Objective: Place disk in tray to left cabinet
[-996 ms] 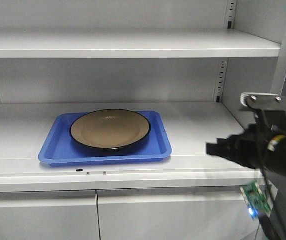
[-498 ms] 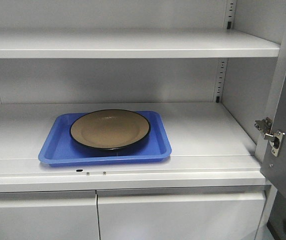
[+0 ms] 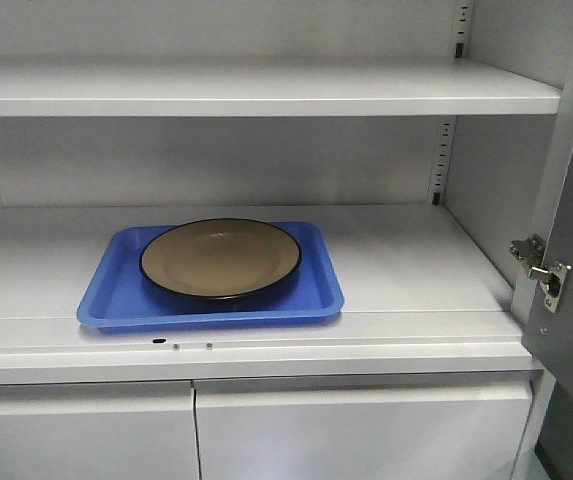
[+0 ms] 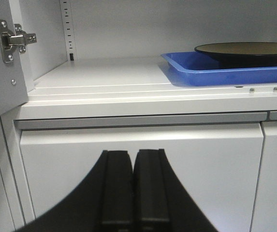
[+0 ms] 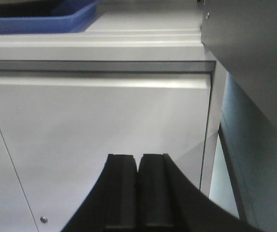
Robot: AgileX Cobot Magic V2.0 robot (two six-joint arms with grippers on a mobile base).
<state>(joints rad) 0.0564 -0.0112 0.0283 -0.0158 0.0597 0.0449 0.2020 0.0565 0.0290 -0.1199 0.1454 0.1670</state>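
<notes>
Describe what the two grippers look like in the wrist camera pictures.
Both look alike. The left gripper and the right gripper each show two flat, matte black rectangular fingers side by side, parted only by a thin seam, flaring into a curved black base at the bottom edge. No cables, labels or markings show.

Glossy tan disk (image 3: pixel 221 258) – thin black rim, bright blue tray (image 3: pixel 116 300), light-grey cabinet (image 3: pixel 266 160) – white shelves
</notes>
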